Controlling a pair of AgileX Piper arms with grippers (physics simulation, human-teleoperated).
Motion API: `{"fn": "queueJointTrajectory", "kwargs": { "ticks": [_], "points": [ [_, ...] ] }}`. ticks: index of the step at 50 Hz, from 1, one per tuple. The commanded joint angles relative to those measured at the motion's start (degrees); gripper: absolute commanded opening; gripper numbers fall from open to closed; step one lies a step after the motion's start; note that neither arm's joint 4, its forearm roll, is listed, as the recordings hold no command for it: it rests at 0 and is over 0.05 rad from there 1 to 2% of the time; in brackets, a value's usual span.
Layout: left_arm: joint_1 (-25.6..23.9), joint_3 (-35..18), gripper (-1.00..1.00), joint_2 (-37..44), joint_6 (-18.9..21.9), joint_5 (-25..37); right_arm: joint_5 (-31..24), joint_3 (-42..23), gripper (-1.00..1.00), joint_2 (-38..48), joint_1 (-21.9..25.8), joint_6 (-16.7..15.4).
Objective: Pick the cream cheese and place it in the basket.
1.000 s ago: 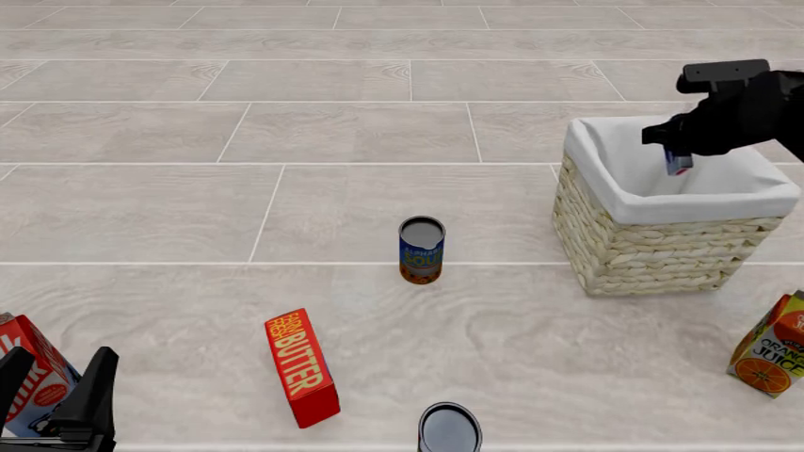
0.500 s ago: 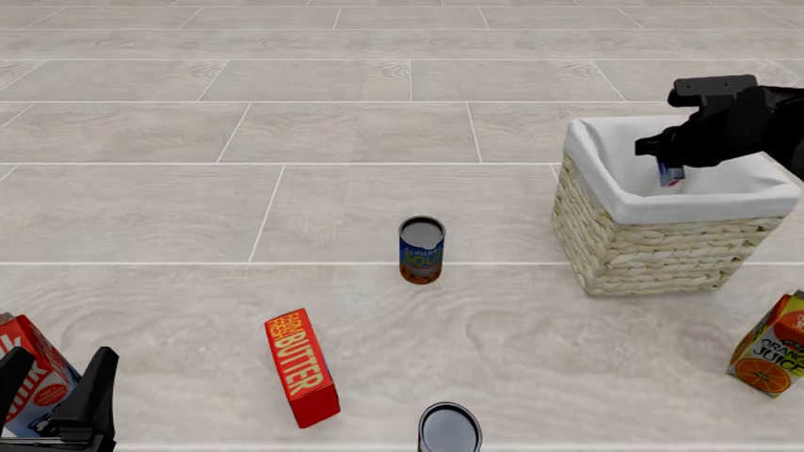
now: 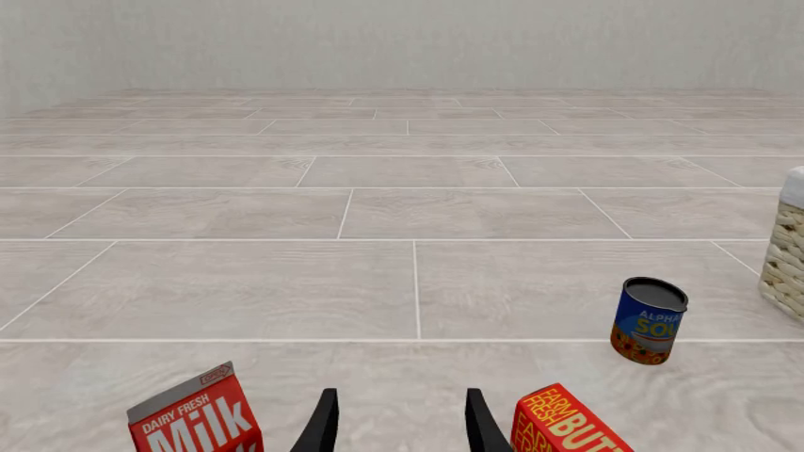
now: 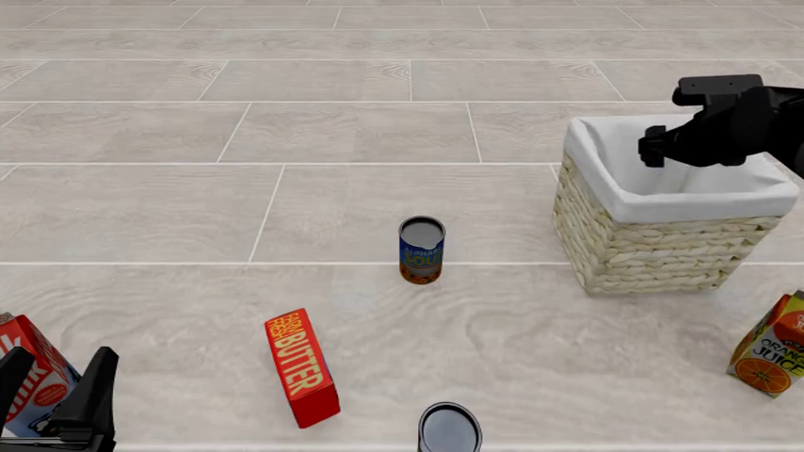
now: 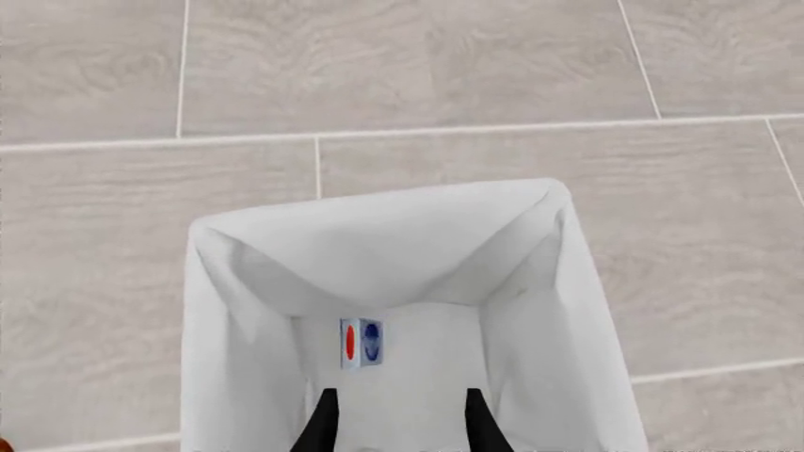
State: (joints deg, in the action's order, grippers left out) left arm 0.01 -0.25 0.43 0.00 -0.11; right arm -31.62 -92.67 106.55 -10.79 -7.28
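The cream cheese, a small light-blue and white box showing a red and a blue patch, lies on the floor of the basket in the right wrist view. In the front view it is hidden behind the basket's white-lined rim. My right gripper hangs above the basket's opening, open and empty; its fingers stand apart above the box. My left gripper is open and empty at the near left edge, beside the milk carton.
A blue soup can stands mid-floor. A red BUTTER box lies nearer. A milk carton is at the near left. An orange juice carton is at the near right. A second can sits at the near edge.
My right gripper let go of the cream cheese, which dropped to the basket's floor. The gripper has shifted slightly left and down, then a little right. The left arm has not moved.
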Motion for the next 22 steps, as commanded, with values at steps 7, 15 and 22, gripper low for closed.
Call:
{"fn": "queueJointTrajectory", "kwargs": {
  "ticks": [7, 15, 22],
  "points": [
    [0.0, 0.0, 1.00, 0.0, 0.0, 0.0, 0.4, 2.0, 1.00, -3.6, 0.4, 0.5],
    [0.0, 0.0, 1.00, 0.0, 0.0, 0.0, 3.3, 7.6, 1.00, -10.2, 1.4, 0.2],
    [0.0, 0.0, 1.00, 0.0, 0.0, 0.0, 7.6, 16.1, 1.00, -19.1, 3.8, 3.4]
  ]
}}
